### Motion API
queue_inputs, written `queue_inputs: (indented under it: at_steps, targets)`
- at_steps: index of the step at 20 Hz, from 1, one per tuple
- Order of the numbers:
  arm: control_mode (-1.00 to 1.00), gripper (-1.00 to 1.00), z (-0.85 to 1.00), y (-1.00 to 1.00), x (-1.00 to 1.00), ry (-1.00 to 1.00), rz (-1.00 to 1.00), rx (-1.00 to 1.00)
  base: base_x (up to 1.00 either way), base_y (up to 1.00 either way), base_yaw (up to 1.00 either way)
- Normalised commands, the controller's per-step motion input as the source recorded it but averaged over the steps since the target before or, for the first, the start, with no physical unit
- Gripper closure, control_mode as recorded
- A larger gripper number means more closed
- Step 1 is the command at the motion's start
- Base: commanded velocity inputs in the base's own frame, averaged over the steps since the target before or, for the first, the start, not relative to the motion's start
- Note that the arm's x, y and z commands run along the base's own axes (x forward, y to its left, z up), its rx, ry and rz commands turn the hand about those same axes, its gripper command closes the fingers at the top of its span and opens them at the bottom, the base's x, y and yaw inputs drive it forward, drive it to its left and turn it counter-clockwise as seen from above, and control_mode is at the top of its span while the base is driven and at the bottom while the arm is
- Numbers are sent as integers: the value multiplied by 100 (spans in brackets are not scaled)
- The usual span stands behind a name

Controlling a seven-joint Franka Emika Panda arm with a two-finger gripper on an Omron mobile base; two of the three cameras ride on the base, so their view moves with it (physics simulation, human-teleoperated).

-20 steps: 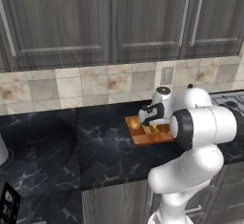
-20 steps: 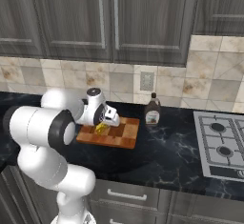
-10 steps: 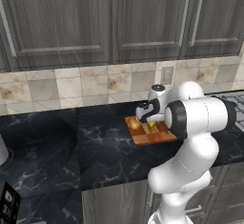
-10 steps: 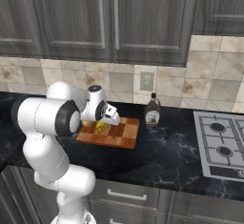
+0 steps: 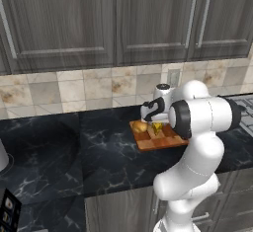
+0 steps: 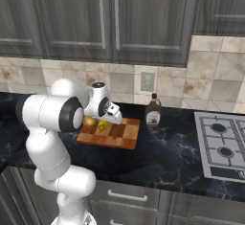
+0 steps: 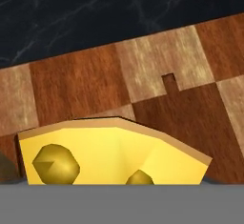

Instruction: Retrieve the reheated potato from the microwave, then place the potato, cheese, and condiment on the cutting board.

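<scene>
black marble counter [image 6: 172,157] under dark grey cabinets [image 6: 110,18], with one gas hob [image 6: 221,145] at the far right. one checkered cutting board [image 6: 115,135] lying flat, long axis along the counter, bare counter open on its front and left sides. one brown condiment bottle [image 6: 153,109] upright just beyond the board's right end, near the wall outlet [image 6: 147,81]. one potato [image 5: 140,126] and one yellow cheese wedge [image 7: 114,154] side by side on the board's left half. gripper [image 5: 154,121] low over the cheese; can't tell whether its jaws grip the wedge or stand loose.
</scene>
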Motion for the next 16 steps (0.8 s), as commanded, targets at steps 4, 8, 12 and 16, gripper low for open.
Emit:
queue_inputs:
  at_steps: [4,8,12,16]
  targets:
    - [-100,-100,-10,-7,-5,3,-2,1,0,0,0]
    - [-100,-100,-2,-3,-13,0,-4,2,0,0,0]
    - [-100,-100,1,0,-15,1,-5,2,0,0,0]
    - [-100,-100,10,0,-12,0,-5,0,0,0,0]
